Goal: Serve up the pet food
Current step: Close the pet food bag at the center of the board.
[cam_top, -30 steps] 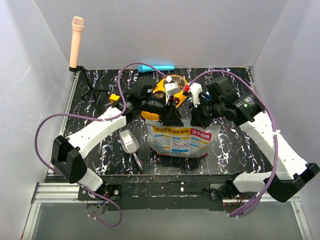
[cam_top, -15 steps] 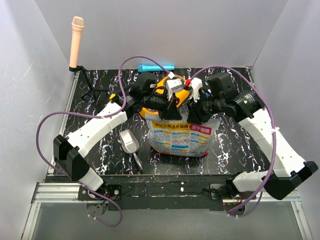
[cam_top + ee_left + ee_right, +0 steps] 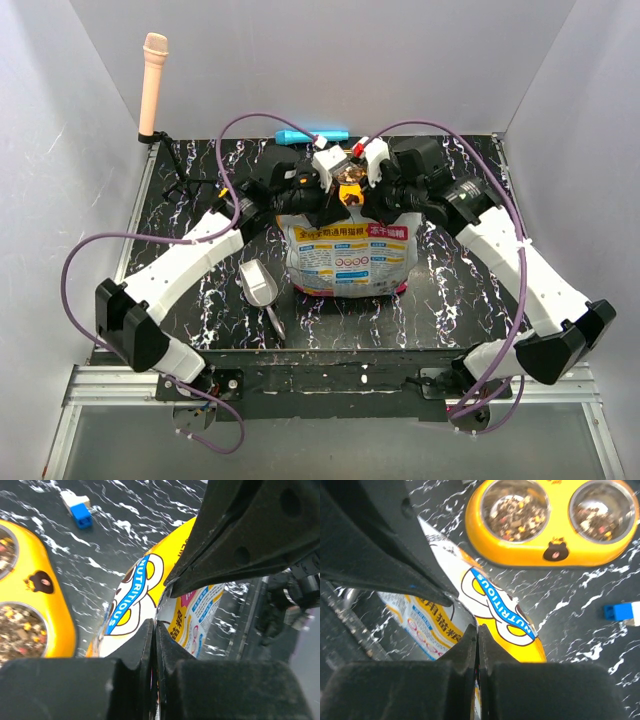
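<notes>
The foil bag (image 3: pixel 345 258) stands at the table's middle, held up by its top edge. My left gripper (image 3: pixel 154 624) is shut on that edge, the foil pinched between its fingers. My right gripper (image 3: pixel 477 631) is shut on the same edge, close beside it. In the top view the left gripper (image 3: pixel 323 207) and the right gripper (image 3: pixel 377 208) meet above the bag. Behind the bag lies the yellow double bowl (image 3: pixel 555 556). Pet food (image 3: pixel 517 512) lies as brown kibble in both of its cups, also seen from the left wrist as pet food (image 3: pixel 20 630).
A metal scoop (image 3: pixel 258 283) lies left of the bag. A small blue-and-white block (image 3: pixel 621 612) sits on the marble top near the bowl. A blue tool (image 3: pixel 312 135) lies at the back edge, and a pink microphone (image 3: pixel 153 85) stands at the back left.
Both arms have moved toward the back with the bag's top, and the bag stands taller and slightly further left. The left gripper closed on the bag's edge; the right opened briefly and closed again.
</notes>
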`<action>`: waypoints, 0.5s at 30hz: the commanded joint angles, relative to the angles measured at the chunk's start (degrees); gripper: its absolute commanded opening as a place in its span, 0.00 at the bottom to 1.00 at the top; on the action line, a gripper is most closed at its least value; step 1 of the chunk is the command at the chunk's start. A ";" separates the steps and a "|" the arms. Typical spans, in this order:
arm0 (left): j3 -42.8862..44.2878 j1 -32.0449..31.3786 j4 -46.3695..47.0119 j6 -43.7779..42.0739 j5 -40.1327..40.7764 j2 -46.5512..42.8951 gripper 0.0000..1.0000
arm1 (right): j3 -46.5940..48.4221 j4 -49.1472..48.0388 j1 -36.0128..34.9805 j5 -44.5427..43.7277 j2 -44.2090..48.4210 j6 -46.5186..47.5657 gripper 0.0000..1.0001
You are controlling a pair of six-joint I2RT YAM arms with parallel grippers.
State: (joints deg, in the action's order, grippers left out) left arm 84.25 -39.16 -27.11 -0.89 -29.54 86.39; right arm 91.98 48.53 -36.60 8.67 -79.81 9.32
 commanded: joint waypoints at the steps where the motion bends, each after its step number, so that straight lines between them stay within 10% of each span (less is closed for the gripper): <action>1: -4.54 -0.22 16.30 -8.87 5.29 -6.51 0.00 | -4.54 -18.90 1.35 -16.93 2.91 4.99 0.01; 12: 0.22 4.70 11.57 -5.97 -5.70 -1.92 0.00 | -3.21 -15.57 4.43 -5.69 1.06 7.82 0.01; 15: -1.45 5.32 9.10 -7.11 -5.79 -4.21 0.30 | -3.92 -15.84 4.43 -3.67 2.03 8.61 0.01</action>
State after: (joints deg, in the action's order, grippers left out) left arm 82.67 -35.59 -16.71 -7.05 -32.47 88.92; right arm 88.25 37.56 -34.37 7.46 -80.40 14.61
